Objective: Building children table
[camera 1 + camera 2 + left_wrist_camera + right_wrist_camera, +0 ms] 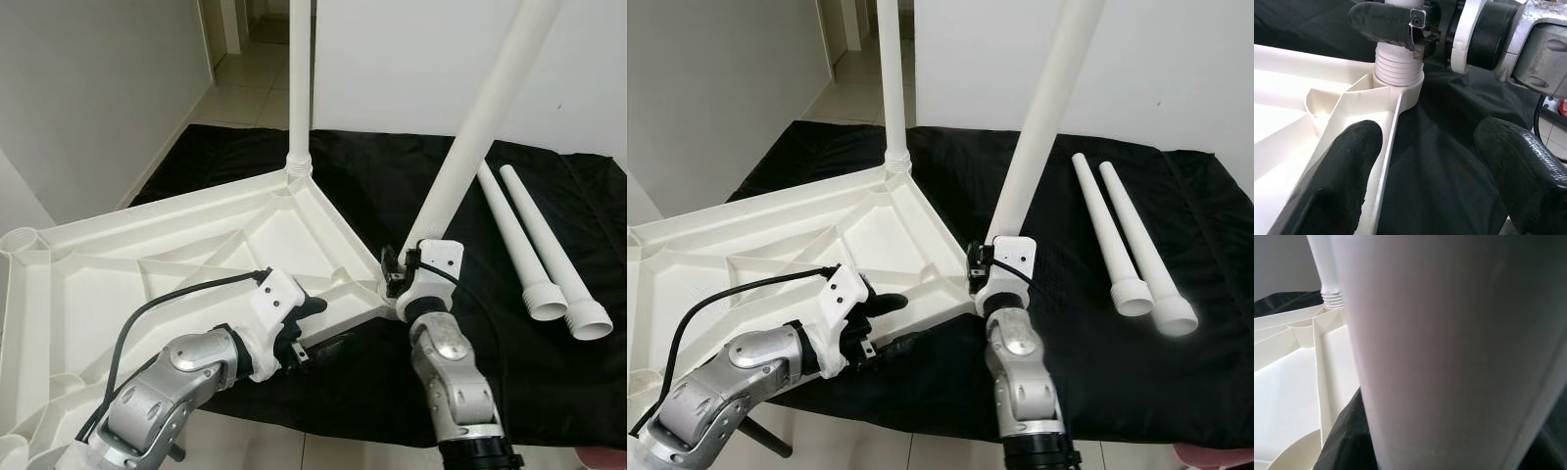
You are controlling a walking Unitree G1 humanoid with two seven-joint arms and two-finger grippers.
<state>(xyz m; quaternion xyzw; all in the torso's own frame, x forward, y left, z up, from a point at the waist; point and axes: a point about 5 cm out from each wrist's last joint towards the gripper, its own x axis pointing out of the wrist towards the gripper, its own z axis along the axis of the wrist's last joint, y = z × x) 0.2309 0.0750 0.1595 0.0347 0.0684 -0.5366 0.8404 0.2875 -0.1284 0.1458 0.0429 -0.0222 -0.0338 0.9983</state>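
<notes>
The white tabletop (196, 245) lies upside down, partly on a black cloth (392, 176). One white leg (300, 78) stands upright in its far corner socket. A second leg (480, 127) leans to the right, its threaded end (1398, 63) sitting in the near corner socket (1403, 88). My right gripper (397, 271) is shut on that leg just above the threads. My left gripper (315, 329) is open and straddles the tabletop's rim beside that corner, one finger (1344, 166) over the ribbed inside and the other (1518, 166) over the cloth.
Two loose white legs (519, 235) (554, 240) lie side by side on the cloth at the right. An empty corner socket (22, 240) sits at the tabletop's left. A white wall runs behind, a hallway (245, 59) opens at the back left, and tiled floor lies near me.
</notes>
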